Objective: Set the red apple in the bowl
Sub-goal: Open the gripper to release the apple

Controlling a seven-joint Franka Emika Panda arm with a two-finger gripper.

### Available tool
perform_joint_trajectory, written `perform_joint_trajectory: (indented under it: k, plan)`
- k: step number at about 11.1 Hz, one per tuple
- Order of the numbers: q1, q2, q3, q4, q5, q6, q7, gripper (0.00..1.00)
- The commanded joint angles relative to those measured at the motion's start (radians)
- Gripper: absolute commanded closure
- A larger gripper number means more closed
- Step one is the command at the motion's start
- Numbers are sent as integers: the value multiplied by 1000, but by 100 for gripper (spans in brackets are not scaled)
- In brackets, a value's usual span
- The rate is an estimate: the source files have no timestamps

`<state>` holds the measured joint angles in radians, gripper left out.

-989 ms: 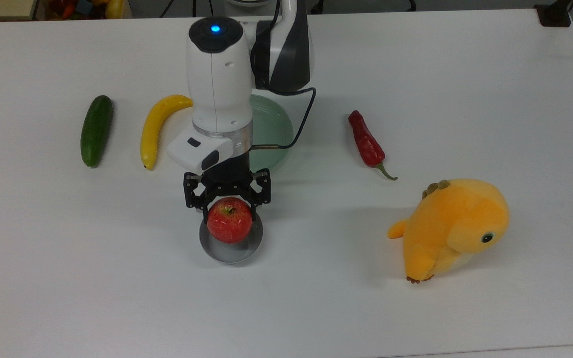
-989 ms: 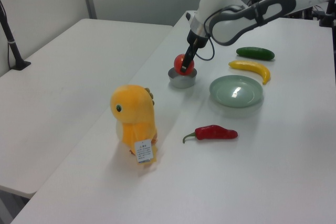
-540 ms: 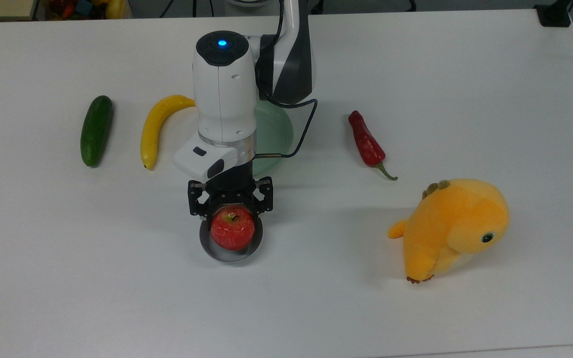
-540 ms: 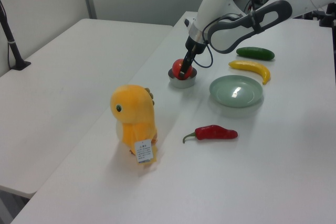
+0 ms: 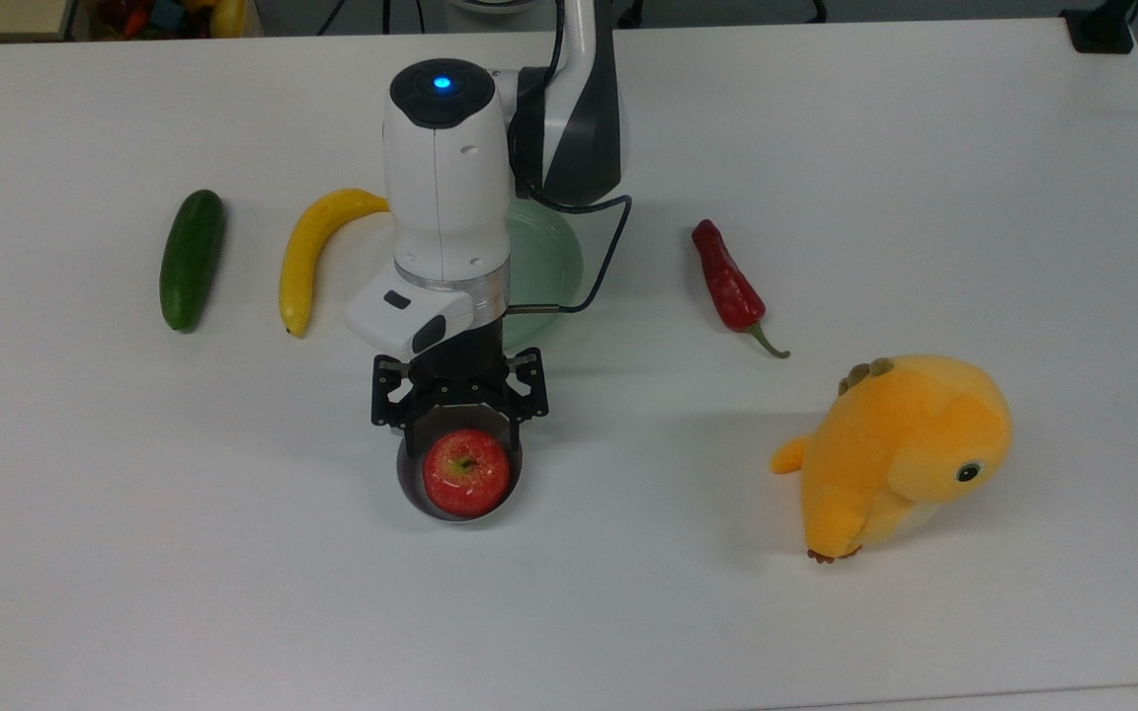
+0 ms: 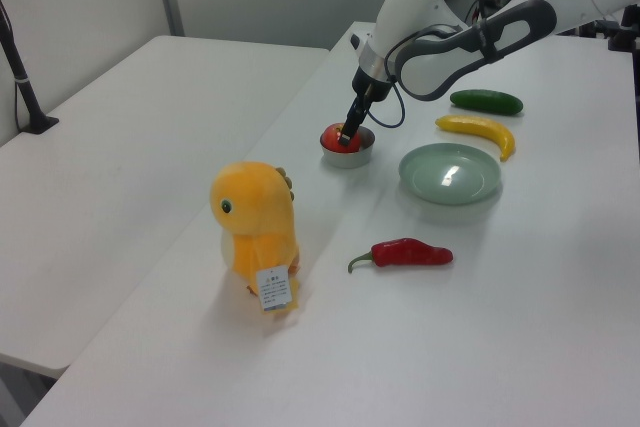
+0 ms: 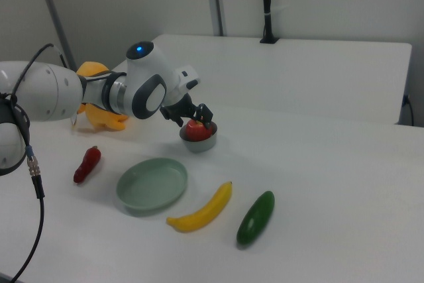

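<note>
1. Over the last second the red apple (image 5: 466, 471) has dropped lower and now sits inside the bowl (image 5: 411, 489), toward the counter's (image 5: 826, 148) near edge in the top view.
2. The end effector (image 5: 460, 427) has spread open, fingers clear of the fruit.
3. Placement looks done; only retreat appears to remain.

My white table (image 5: 826, 128) carries, in the top view left to right, cucumber (image 5: 191, 259), banana (image 5: 310, 254), green plate (image 5: 549, 259), grey bowl (image 5: 411, 487) nearer, chili (image 5: 727, 286), plush toy (image 5: 900, 452).

fingers (image 5: 414, 432) apart, arm angled down
</note>
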<state>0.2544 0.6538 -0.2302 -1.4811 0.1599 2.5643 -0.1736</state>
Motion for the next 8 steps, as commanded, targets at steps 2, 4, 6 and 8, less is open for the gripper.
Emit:
perform_joint_trajectory:
  k: [2,4,6,8]
  plan:
    - [5,-49,-1,2,15,-4,5,0]
    - [0,-145,-1,-22,20,-103,5,0]
    - [0,-271,-15,-25,12,-310,5,0]
    - [-3,-431,-52,-27,12,-558,9,0]
